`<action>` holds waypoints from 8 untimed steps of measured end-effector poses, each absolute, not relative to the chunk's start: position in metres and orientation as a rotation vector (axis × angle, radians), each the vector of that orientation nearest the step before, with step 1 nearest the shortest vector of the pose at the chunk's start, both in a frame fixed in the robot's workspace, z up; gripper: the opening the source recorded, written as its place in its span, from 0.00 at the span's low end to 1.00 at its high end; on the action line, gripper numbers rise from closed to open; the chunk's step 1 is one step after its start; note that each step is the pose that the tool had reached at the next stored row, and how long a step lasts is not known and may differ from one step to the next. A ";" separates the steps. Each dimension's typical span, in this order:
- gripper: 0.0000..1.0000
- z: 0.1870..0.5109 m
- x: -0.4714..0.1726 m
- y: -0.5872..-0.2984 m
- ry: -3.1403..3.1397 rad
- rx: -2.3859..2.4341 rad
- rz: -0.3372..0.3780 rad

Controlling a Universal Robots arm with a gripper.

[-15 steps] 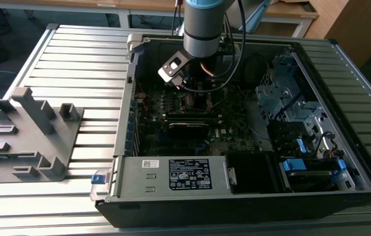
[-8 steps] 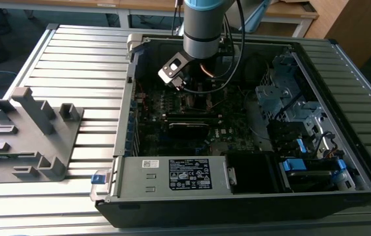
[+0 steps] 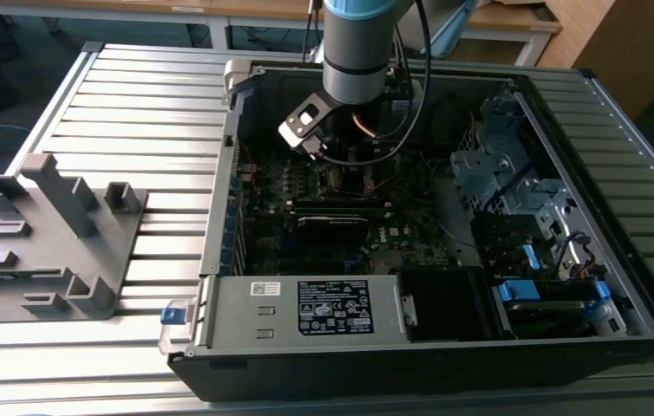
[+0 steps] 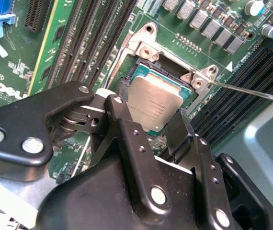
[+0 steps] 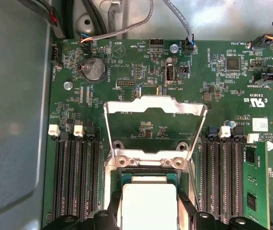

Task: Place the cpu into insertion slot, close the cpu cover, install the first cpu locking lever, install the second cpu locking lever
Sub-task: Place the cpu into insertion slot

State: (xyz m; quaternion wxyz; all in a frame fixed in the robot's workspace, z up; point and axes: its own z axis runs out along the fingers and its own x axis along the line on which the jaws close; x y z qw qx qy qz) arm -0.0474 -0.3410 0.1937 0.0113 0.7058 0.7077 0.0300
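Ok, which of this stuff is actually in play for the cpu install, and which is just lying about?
In play: cpu, gripped by the claw; insertion slot under it; cpu cover, raised open.
Lying about: grey fixture; power supply; coin battery; memory slots.

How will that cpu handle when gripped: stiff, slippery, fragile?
The cpu is a flat, metal-topped square, so likely stiff and light. Its smooth top looks slippery, and the gripper holds only its thin edges, so it may shift. Over the socket, sideways pushes seem risky.
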 end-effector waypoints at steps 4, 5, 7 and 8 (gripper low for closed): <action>0.54 0.193 -0.047 -0.341 2.208 2.201 0.093; 0.54 0.193 -0.047 -0.341 2.208 2.201 0.093; 0.54 0.193 -0.047 -0.341 2.208 2.201 0.093; 0.54 0.193 -0.047 -0.341 2.207 2.201 0.093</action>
